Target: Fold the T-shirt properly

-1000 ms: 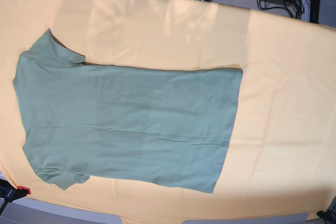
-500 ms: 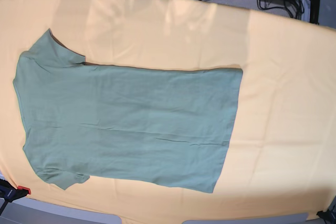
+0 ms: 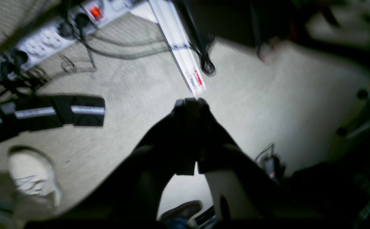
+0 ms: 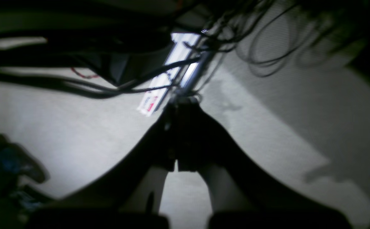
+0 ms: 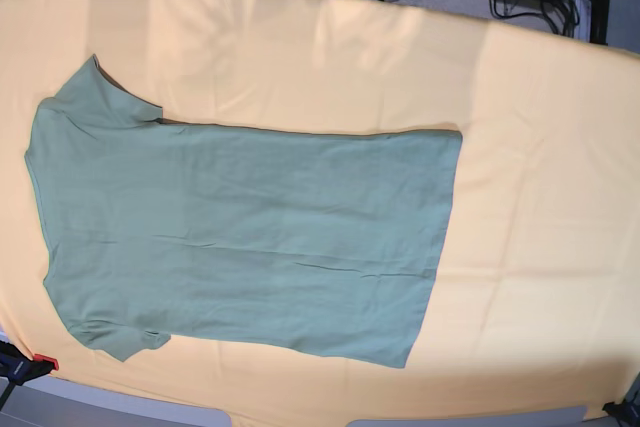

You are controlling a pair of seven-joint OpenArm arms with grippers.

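L tool (image 3: 191,103) pinched shut on nothing, hanging off the desk over beige carpet (image 3: 267,105); power strip (image 3: 45,41) w/ lit red switch up-left of it, white sneaker (image 3: 34,175) at lower left. R tool (image 4: 181,103) likewise closed & empty, over carpet, tangle of cables (image 4: 124,86) just above its tip. Neither tool shows in base view. T-shirt (image 5: 240,247) lies flat on yellow-orange cloth (image 5: 540,197) covering the desk, collar end toward view's left, hem edge toward centre-right. One sleeve (image 5: 95,97) points to far edge, other sleeve (image 5: 120,337) near front edge. Wide bare cloth right of hem & along far side; little margin at left & front
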